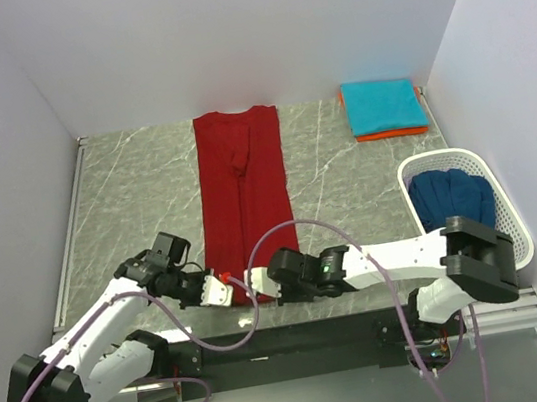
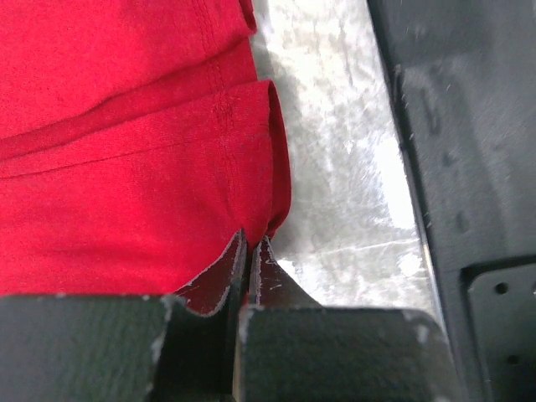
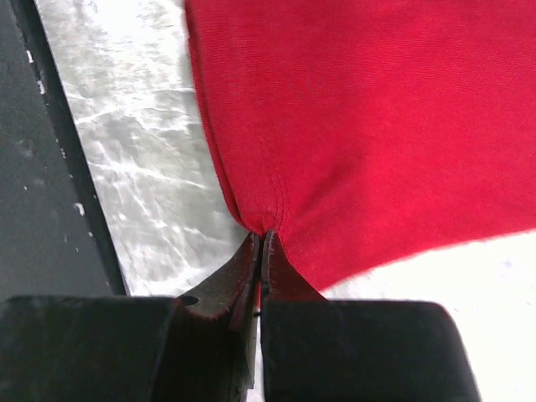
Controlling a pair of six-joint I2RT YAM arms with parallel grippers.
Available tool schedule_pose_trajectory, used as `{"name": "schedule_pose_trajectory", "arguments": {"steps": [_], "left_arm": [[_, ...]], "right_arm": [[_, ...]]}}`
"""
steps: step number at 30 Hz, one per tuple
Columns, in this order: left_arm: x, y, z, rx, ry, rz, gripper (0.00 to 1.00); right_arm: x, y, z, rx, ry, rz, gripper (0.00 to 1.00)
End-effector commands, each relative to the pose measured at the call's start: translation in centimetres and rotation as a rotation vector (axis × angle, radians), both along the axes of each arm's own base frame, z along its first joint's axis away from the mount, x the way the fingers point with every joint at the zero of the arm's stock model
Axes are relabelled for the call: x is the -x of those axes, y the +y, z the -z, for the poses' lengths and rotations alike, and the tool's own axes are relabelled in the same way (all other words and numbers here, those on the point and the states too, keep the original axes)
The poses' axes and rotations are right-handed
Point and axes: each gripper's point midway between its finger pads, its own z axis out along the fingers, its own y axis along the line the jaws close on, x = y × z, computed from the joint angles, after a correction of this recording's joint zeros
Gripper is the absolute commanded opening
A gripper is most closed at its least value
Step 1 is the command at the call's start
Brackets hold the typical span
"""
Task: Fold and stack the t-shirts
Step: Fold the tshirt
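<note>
The dark red shirt [image 1: 242,190] lies flat on the grey marbled table [image 1: 139,210], folded lengthwise into a long narrow strip. Its collar end is at the far side and its hem is toward the arms.

The left gripper [image 1: 223,291] is at the shirt's near left corner. Its jaws are pressed together, pinching the folded edge of the hem, and the left wrist view shows the red cloth caught right at the fingertips. The right gripper [image 1: 258,283] is at the shirt's near right corner, just beside the left one. Its jaws are also pressed together, with a fold of the hem nipped between the tips.

To the right of the red shirt's collar end, well apart from it, a folded teal shirt [image 1: 383,105] sits on top of a folded orange shirt [image 1: 390,133], of which only a thin edge shows. Right of the red shirt's middle and near end stands a white mesh basket [image 1: 464,154] with a crumpled navy shirt [image 1: 455,198] inside it.
</note>
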Motion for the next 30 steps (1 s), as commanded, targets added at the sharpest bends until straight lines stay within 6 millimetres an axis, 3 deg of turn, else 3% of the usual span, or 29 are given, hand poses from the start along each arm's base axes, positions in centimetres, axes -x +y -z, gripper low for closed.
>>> {"name": "schedule_pose_trajectory", "arguments": {"steps": [1, 8, 10, 12, 16, 18, 19, 20, 22, 23, 25, 26, 28, 30], "left_arm": [[-0.1, -1.6, -3.0, 0.106, 0.069, -0.055, 0.0], [-5.0, -1.7, -5.6, 0.203, 0.042, -0.158, 0.0], [-6.9, -1.9, -6.5, 0.224, 0.013, -0.173, 0.0], [-8.5, -1.7, -6.3, 0.226, 0.022, -0.196, 0.0], [-14.0, -1.3, -7.3, 0.246, -0.082, -0.23, 0.0], [-15.9, -0.9, -6.5, 0.232, -0.073, -0.245, 0.0], [-17.6, -0.8, -7.5, 0.242, -0.104, -0.253, 0.0], [-18.5, -0.8, -6.5, 0.235, -0.07, -0.262, 0.01], [-20.9, -0.6, -7.5, 0.247, -0.096, -0.274, 0.01], [-22.0, -0.7, -6.7, 0.242, -0.083, -0.281, 0.01], [-24.1, -0.7, -7.1, 0.241, -0.122, -0.286, 0.01], [-24.8, -0.7, -6.3, 0.236, -0.109, -0.29, 0.01], [-26.8, -0.6, -6.5, 0.241, -0.145, -0.299, 0.01], [-28.1, -0.6, -5.3, 0.233, -0.137, -0.307, 0.01]], "right_arm": [[-0.7, -0.8, -1.8, -0.04, -0.021, 0.021, 0.0], [-5.3, -0.9, -4.6, -0.094, -0.096, 0.054, 0.0], [-7.6, -0.9, -5.7, -0.1, -0.136, 0.063, 0.0], [-9.8, -1.2, -5.9, -0.082, -0.17, 0.063, 0.0], [-14.8, -1.6, -7.5, -0.081, -0.241, 0.087, 0.0], [-16.4, -1.5, -7.0, -0.073, -0.231, 0.062, 0.0], [-18.2, -1.8, -7.2, -0.073, -0.241, 0.081, 0.0], [-19.2, -1.7, -7.3, -0.068, -0.264, 0.067, 0.0], [-21.7, -1.7, -7.5, -0.066, -0.276, 0.075, 0.0], [-22.4, -1.5, -7.6, -0.061, -0.281, 0.061, 0.0], [-24.6, -0.9, -8.8, -0.082, -0.309, 0.06, 0.0], [-25.7, -1.2, -7.8, -0.059, -0.304, 0.057, 0.0], [-27.6, -0.7, -7.7, -0.056, -0.315, 0.057, 0.0], [-29.8, -0.6, -8.6, -0.062, -0.345, 0.062, 0.0]]}}
